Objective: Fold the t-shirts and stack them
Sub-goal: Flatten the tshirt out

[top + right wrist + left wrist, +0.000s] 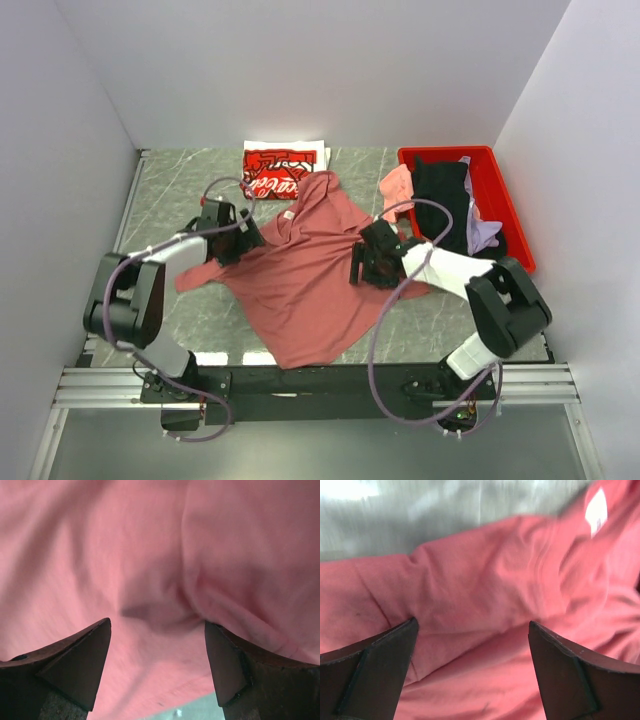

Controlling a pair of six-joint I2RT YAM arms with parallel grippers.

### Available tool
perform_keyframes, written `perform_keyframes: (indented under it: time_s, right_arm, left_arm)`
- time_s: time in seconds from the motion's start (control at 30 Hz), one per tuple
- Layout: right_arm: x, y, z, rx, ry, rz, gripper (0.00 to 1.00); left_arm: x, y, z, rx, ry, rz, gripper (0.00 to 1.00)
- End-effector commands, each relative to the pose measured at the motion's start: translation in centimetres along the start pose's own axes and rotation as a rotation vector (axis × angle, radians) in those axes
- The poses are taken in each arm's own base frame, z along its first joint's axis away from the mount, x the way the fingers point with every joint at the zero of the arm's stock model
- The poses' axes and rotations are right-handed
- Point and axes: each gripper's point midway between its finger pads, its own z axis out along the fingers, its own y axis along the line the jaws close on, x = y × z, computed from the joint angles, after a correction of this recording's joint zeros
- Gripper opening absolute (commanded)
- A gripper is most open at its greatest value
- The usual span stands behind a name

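From above, the dusty-rose t-shirt (300, 275) lies rumpled and skewed across the middle of the table (175, 185), collar toward the back. The folded red-and-white t-shirt (280, 172) sits just behind it. The black t-shirt (440, 200), lavender t-shirt (483, 232) and pink t-shirt (397, 185) wait in the red bin (510, 200) on the right. The step looks like flattening the tee before folding. It would go best if each hand pinched only a thin edge of cloth at opposite shoulders, then drew outward evenly so the body spreads without twisting. The left hand (243, 236) reaches in low over the tee's left shoulder, forearm stretched toward the centre. The right hand (362, 262) reaches across from the bin side, down at the tee's right edge.

In the left wrist view, both fingers (375, 675) stand wide apart and released, with nothing between them. They hover just above a ridge of pink cloth near the sleeve seam, and the white neck label (596, 510) shows off to the right. A bite on that ridge seems sensible.

In the right wrist view this hand is likewise spread and empty, poised over a soft pucker near the hem. A sliver of table shows below, so the cloth edge is close
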Motion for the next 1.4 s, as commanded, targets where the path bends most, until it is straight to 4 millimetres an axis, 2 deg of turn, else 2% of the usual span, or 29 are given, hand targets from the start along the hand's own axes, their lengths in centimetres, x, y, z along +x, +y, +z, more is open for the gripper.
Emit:
perform_keyframes:
  time_s: [0.0, 0.07, 0.1, 0.13, 0.2, 0.23, 0.27, 0.3, 0.33, 0.37, 0.4, 0.47, 0.5, 0.57, 0.63, 0.67, 0.7, 0.73, 0.9, 0.93, 0.97, 1.0, 1.03, 1.07, 1.1, 1.13, 1.17, 1.27, 1.37]
  right_arm:
    - [-4.0, -0.3, 1.8, 0.023, -0.054, 0.017, 0.82]
    - [-4.9, -0.5, 2.9, 0.051, -0.046, 0.003, 0.82]
    - [-6.9, 0.1, 2.8, 0.037, -0.073, 0.013, 0.82]
    - [-7.7, 0.2, 3.1, 0.037, -0.078, 0.018, 0.82]
    - [-8.7, 0.2, 4.1, 0.040, -0.064, 0.023, 0.82]
    - [-11.1, 0.7, 3.9, 0.025, -0.102, 0.035, 0.82]
    - [-11.9, 0.6, 4.8, 0.036, -0.107, 0.022, 0.82]
    - [-14.4, 1.5, 4.6, 0.013, -0.148, 0.024, 0.82]
    - [-15.4, 1.2, 4.9, 0.021, -0.142, 0.024, 0.82]
    - [-15.6, 1.1, 6.3, 0.031, -0.121, 0.016, 0.82]
    - [-17.8, 2.3, 6.0, -0.002, -0.158, 0.007, 0.82]
    - [-18.2, 2.9, 6.8, -0.011, -0.138, -0.025, 0.81]
    - [-19.5, 3.8, 6.1, -0.035, -0.158, -0.034, 0.80]
    - [-20.1, 4.5, 4.4, -0.047, -0.176, -0.059, 0.79]
    - [-19.9, 4.2, 3.0, -0.034, -0.199, -0.076, 0.79]
    - [-20.4, 4.5, 0.9, -0.051, -0.235, -0.082, 0.80]
    - [-19.5, 4.0, 0.5, -0.042, -0.228, -0.086, 0.80]
    - [-19.6, 4.2, -1.6, -0.060, -0.260, -0.092, 0.80]
    - [-15.0, 2.4, -4.3, -0.032, -0.261, -0.086, 0.81]
    - [-14.6, 2.3, -5.8, -0.047, -0.289, -0.060, 0.82]
    - [-13.7, 2.0, -6.0, -0.049, -0.283, -0.045, 0.82]
    - [-11.1, 1.0, -5.2, -0.030, -0.238, -0.037, 0.82]
    - [-9.7, 0.7, -5.2, -0.031, -0.220, -0.005, 0.82]
    - [-8.7, 0.5, -6.1, -0.045, -0.225, 0.007, 0.82]
    - [-5.9, -0.5, -5.3, -0.023, -0.175, 0.003, 0.81]
    - [-4.8, -0.7, -6.1, -0.033, -0.179, 0.024, 0.82]
    - [-2.7, -1.6, -5.6, -0.017, -0.144, 0.019, 0.81]
    - [1.2, -2.0, -5.9, -0.021, -0.094, 0.022, 0.81]
    - [3.5, -2.6, -6.0, -0.018, -0.061, 0.045, 0.81]
  left_arm:
    - [5.6, 1.7, -1.2, -0.036, 0.112, -0.017, 0.99]
    - [8.3, 0.7, -2.1, 0.000, 0.150, -0.015, 0.99]
    - [9.2, -0.3, -2.4, 0.044, 0.168, -0.012, 0.99]
    - [10.9, -1.4, -3.0, 0.077, 0.191, -0.009, 0.99]
    - [12.3, -3.0, -3.6, 0.125, 0.213, -0.006, 0.99]
    - [13.2, -4.4, -4.0, 0.158, 0.221, 0.001, 0.99]
    - [13.4, -5.1, -4.1, 0.171, 0.221, 0.004, 1.00]
    - [14.2, -6.0, -4.3, 0.192, 0.231, 0.025, 1.00]
    - [13.9, -6.8, -4.0, 0.199, 0.210, 0.028, 0.99]
    - [14.0, -7.2, -3.8, 0.197, 0.206, 0.033, 1.00]
    - [14.1, -7.6, -3.6, 0.195, 0.209, 0.041, 0.99]
    - [13.3, -8.4, -2.9, 0.162, 0.197, 0.037, 1.00]
    - [12.9, -8.6, -2.7, 0.152, 0.183, 0.036, 0.99]
    - [11.4, -9.1, -3.0, 0.134, 0.125, 0.033, 0.99]
    - [10.3, -9.7, -4.2, 0.148, 0.086, 0.033, 0.99]
    - [10.4, -9.2, -4.7, 0.135, 0.094, 0.036, 0.99]
    - [9.0, -9.1, -5.5, 0.123, 0.027, 0.039, 1.00]
    - [8.8, -8.9, -5.9, 0.116, 0.013, 0.041, 1.00]
    - [8.0, -8.0, -8.7, 0.126, -0.036, 0.073, 0.99]
    - [7.8, -7.8, -9.3, 0.132, -0.051, 0.076, 0.99]
    - [7.9, -7.5, -9.5, 0.123, -0.051, 0.079, 1.00]
    - [8.2, -6.6, -9.4, 0.095, -0.044, 0.087, 0.99]
    - [8.3, -6.1, -9.4, 0.075, -0.042, 0.094, 0.99]
    - [8.5, -5.4, -9.3, 0.046, -0.039, 0.093, 0.99]
    - [9.0, -4.4, -9.2, 0.013, -0.021, 0.098, 1.00]
    - [9.6, -4.1, -9.2, 0.009, 0.004, 0.104, 0.99]
    - [10.0, -3.8, -9.2, 0.009, 0.016, 0.104, 1.00]
    - [11.9, -2.9, -9.9, 0.037, 0.079, 0.109, 0.99]
    - [13.7, -2.2, -11.5, 0.056, 0.122, 0.127, 0.99]
